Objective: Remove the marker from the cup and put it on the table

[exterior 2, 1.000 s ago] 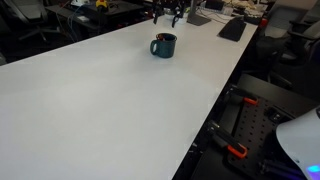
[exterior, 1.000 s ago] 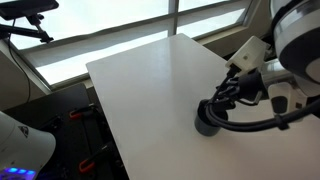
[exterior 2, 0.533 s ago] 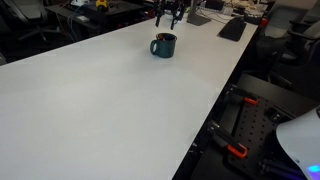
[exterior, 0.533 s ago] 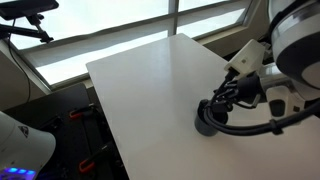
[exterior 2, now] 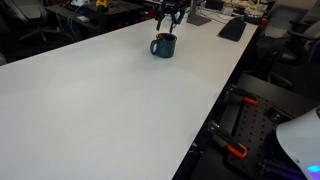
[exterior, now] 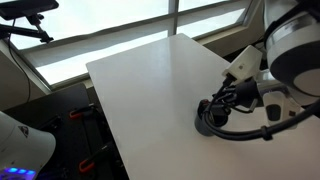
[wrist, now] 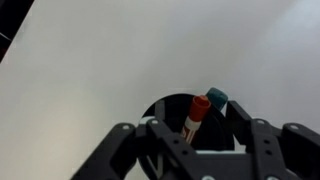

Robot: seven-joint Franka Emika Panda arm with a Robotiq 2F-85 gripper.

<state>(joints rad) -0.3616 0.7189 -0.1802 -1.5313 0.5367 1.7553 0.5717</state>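
The dark cup [wrist: 168,112] stands on the white table [wrist: 110,60] directly under my gripper [wrist: 196,132]. A marker with a red cap [wrist: 197,112] leans in the cup, and a teal-capped one [wrist: 217,98] stands beside it. My gripper's fingers are apart on either side of the markers, at the cup's mouth, and hold nothing. In both exterior views the cup [exterior: 207,122] [exterior 2: 163,46] sits well in from the table's edges with the gripper [exterior: 222,104] [exterior 2: 168,24] just above it. The red cap shows small at the cup's mouth there.
The table [exterior: 150,75] [exterior 2: 100,100] stretches wide and bare around the cup. A window wall lies beyond one edge [exterior: 120,30]. Desks with clutter and chairs [exterior 2: 230,25] stand past the cup's end of the table.
The gripper has come down a little closer to the cup's mouth. The cup and markers have not moved.
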